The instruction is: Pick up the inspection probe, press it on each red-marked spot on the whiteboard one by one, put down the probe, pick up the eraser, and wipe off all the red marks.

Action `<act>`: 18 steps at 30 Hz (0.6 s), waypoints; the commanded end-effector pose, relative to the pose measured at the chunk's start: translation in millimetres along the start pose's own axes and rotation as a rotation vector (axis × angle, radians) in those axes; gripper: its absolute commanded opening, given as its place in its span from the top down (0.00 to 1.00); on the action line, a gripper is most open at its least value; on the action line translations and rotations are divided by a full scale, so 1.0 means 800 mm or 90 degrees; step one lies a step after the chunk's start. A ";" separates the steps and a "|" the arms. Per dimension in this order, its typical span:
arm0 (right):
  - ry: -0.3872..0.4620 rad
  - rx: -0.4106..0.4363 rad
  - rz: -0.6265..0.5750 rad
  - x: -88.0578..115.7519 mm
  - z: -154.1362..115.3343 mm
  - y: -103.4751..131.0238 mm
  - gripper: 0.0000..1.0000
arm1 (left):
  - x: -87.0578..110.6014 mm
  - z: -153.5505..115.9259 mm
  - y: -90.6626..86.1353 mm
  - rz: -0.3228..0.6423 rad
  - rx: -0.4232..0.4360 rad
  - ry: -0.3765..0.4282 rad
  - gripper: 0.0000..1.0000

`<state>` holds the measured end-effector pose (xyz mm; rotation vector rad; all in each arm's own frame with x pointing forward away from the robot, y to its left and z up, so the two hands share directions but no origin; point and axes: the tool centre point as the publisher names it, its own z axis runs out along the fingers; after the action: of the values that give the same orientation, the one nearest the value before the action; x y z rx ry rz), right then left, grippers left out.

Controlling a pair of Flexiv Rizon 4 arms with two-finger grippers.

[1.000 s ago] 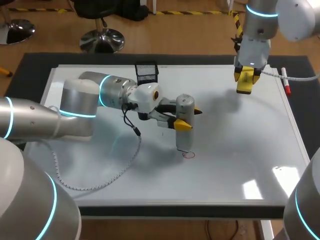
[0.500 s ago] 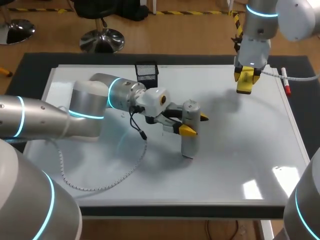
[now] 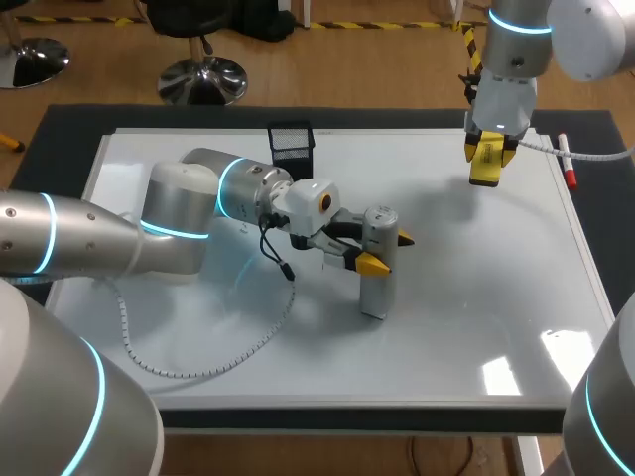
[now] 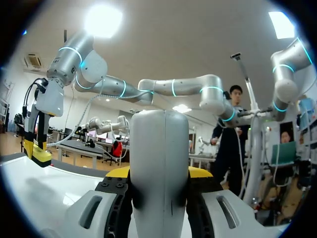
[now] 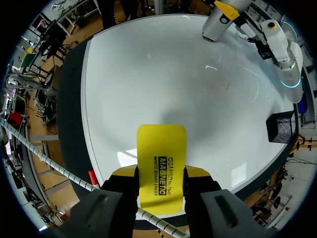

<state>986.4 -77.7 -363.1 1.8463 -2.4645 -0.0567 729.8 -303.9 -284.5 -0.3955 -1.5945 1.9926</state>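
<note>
The whiteboard (image 3: 476, 297) fills most of the table in front of me. My left arm (image 3: 179, 213) comes in low across it from the left side and ends near the board's middle. My right arm (image 3: 506, 59) hangs down over the far right corner.

A coiled cable (image 3: 198, 374) lies looped on the board beneath the left arm. The left gripper (image 3: 387, 250) is clamped on the inspection probe (image 3: 377, 273), a grey cylinder, with one yellow tip on either side of its upper body. The probe stands close to upright, its lower end down on the board near the centre. In the left wrist view the probe (image 4: 159, 163) rises straight up between the fingers of that gripper (image 4: 158, 173).

A black mesh basket (image 3: 291, 144) stands at the board's far edge, behind the left wrist. The right gripper (image 3: 485, 159) grips the yellow eraser (image 3: 483, 171) above the board. In the right wrist view the eraser (image 5: 161, 163) sits pinched between both fingers (image 5: 124, 172), and the board spreads out ahead of it.

A red marker (image 3: 567, 164) lies at the board's right edge, near the right gripper.
</note>
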 end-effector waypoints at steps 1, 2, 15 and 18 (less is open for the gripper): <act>0.001 0.002 -0.001 0.001 -0.001 0.000 1.00 | -0.004 -0.003 0.004 -0.001 0.004 0.003 1.00; 0.001 0.002 -0.001 0.001 -0.001 0.000 1.00 | -0.004 -0.003 0.005 -0.002 0.004 0.002 1.00; 0.001 0.002 -0.001 0.001 -0.001 0.000 1.00 | -0.003 -0.004 0.005 0.001 0.001 0.005 1.00; 0.001 0.002 -0.001 0.001 -0.001 0.000 1.00 | -0.003 -0.004 0.005 0.001 0.001 0.004 1.00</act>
<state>986.4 -77.7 -363.1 1.8462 -2.4645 -0.0567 731.6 -303.2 -289.2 -0.4014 -1.5910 1.9932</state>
